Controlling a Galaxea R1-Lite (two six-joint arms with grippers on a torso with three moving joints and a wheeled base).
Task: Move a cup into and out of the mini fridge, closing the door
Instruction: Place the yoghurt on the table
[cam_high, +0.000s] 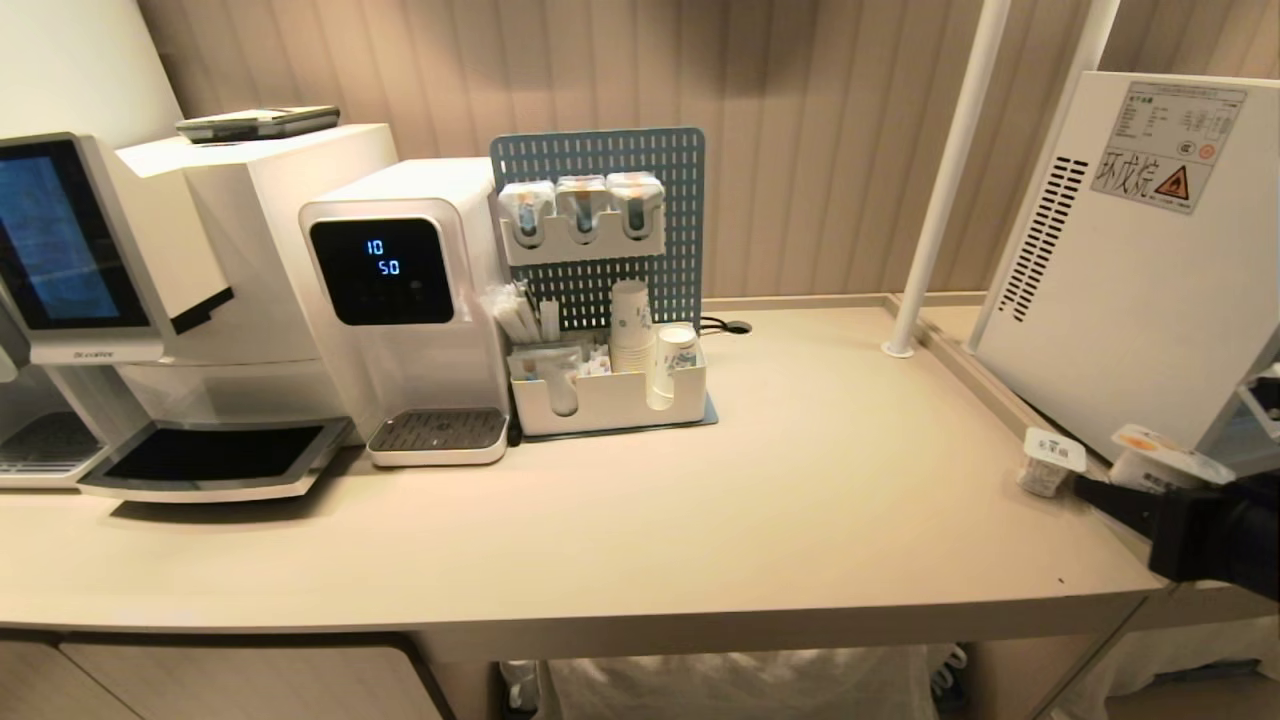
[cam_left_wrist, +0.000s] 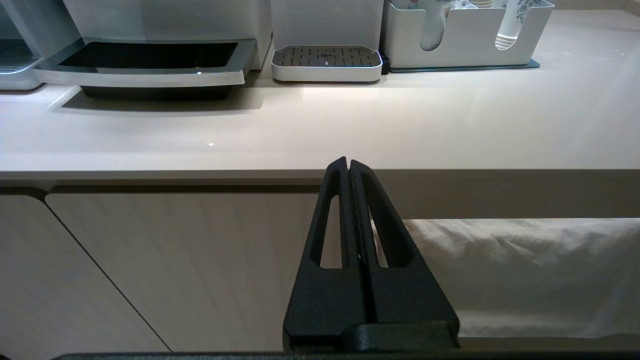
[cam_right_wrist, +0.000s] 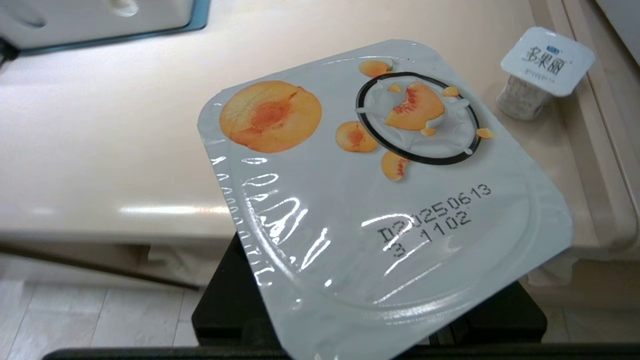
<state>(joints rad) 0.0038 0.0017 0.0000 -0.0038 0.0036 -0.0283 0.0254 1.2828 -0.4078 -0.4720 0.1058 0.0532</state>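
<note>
My right gripper (cam_high: 1140, 485) is shut on a yogurt cup (cam_high: 1165, 455) at the counter's right front corner. The cup's white foil lid with peach pictures (cam_right_wrist: 380, 200) fills the right wrist view and hides the fingers beneath it. A second, smaller cup with a white lid (cam_high: 1050, 462) (cam_right_wrist: 545, 65) stands on the counter just beyond. The white mini fridge (cam_high: 1130, 270) stands at the far right, showing its vented side and warning sticker; its door is out of view. My left gripper (cam_left_wrist: 348, 162) is shut and empty, parked low in front of the counter's front edge.
On the beige counter (cam_high: 750, 520), a coffee machine (cam_high: 100, 300) and a water dispenser (cam_high: 405, 300) stand at the left. A white organiser with paper cups (cam_high: 610, 400) sits before a blue pegboard. A white pole (cam_high: 940, 180) rises beside the fridge's raised ledge.
</note>
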